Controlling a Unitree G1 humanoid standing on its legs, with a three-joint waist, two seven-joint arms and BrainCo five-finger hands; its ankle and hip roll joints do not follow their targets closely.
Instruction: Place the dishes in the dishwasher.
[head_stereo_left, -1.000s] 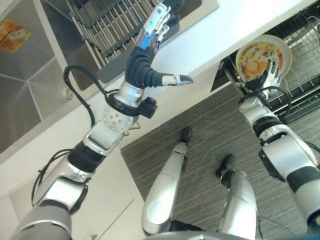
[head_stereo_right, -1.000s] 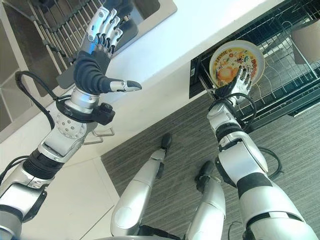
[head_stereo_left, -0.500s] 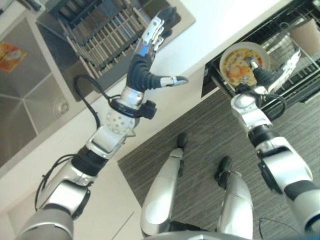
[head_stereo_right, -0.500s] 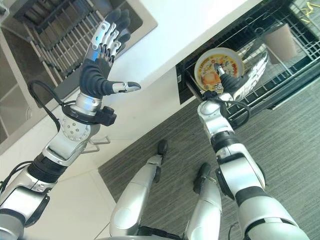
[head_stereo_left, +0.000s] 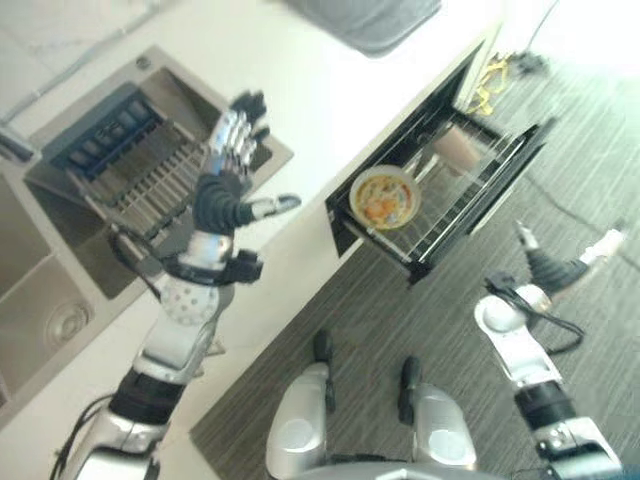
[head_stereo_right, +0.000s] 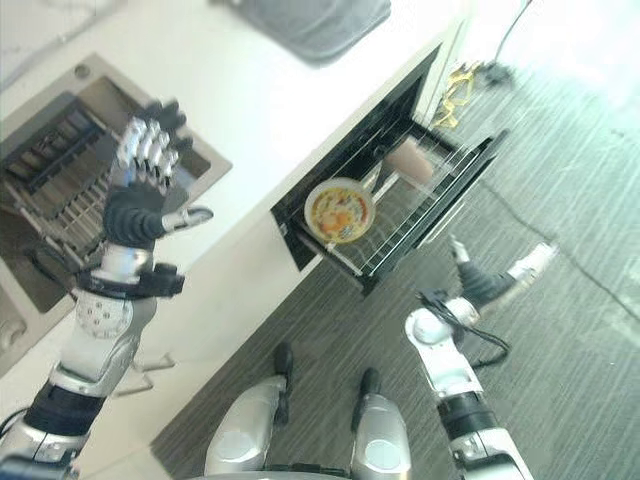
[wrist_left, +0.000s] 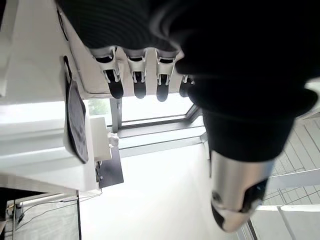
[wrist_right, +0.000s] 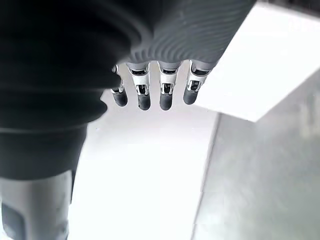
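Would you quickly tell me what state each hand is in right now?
Left hand: open, fingers straight, holding nothing.
Right hand: open, holding nothing.

The plate (head_stereo_left: 380, 197) beyond the right hand (head_stereo_left: 565, 268) is too small to read its pattern; the rack (head_stereo_left: 455, 200) runs under the bench (head_stereo_left: 330, 110), its inner end hidden
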